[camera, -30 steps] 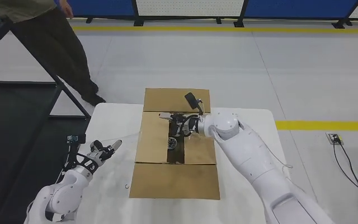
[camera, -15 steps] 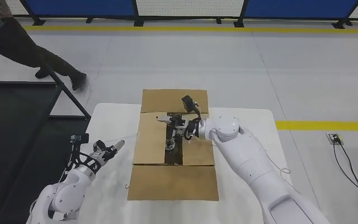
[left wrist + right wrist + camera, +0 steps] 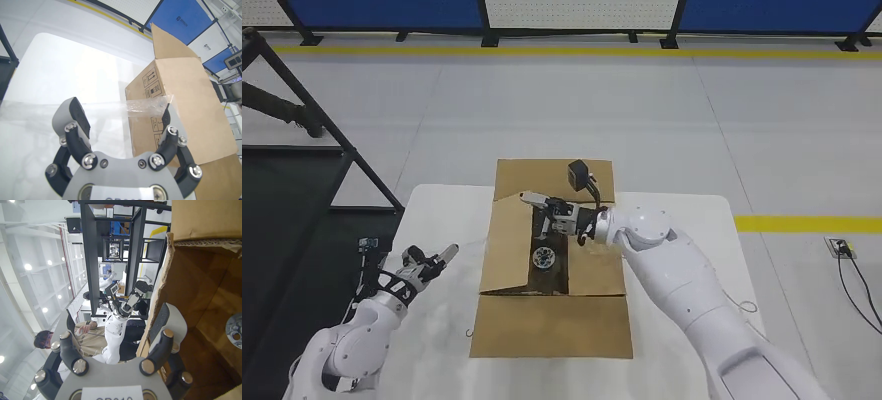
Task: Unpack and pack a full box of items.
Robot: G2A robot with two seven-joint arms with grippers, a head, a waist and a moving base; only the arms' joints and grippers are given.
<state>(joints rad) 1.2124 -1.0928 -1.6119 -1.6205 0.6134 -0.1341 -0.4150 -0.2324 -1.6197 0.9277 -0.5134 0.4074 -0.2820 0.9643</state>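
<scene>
Top view: right gripper [image 3: 542, 206], jaws spread, straddles the left flap [image 3: 504, 242] of the box [image 3: 552, 328]. I'd push it outward next. Left gripper [image 3: 430, 259] is spread too.

Left gripper [image 3: 122, 108], jaws apart, near cardboard box [image 3: 181, 91]

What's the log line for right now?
right gripper: open, at raised box flap | left gripper: open, over table
</scene>
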